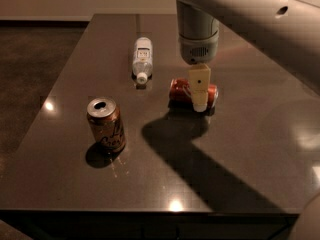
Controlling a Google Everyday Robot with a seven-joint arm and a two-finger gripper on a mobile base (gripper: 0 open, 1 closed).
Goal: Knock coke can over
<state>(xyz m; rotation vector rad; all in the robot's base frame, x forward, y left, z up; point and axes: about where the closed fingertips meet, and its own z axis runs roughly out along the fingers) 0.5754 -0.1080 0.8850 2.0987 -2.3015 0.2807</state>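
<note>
— Where is the gripper (200,105) now?

— It hangs straight down from the arm (199,34), with its tip low over the table (240,154). If it is open or closed, I cannot tell from where I stand.

— And the coke can (179,90)?

— It lies on its side, right behind the gripper tip. The gripper crosses in front of its middle, and the red ends show on both sides. If they touch, I cannot say.

— What else is near?

— To the left of the gripper and a bit farther back lies a bottle (142,56), on its side, with its cap toward us. To the left and nearer to us, well apart, stands an orange can (106,126), upright, with its top opened. The shadow (175,134) of the arm falls on the table in front of the gripper.
</note>
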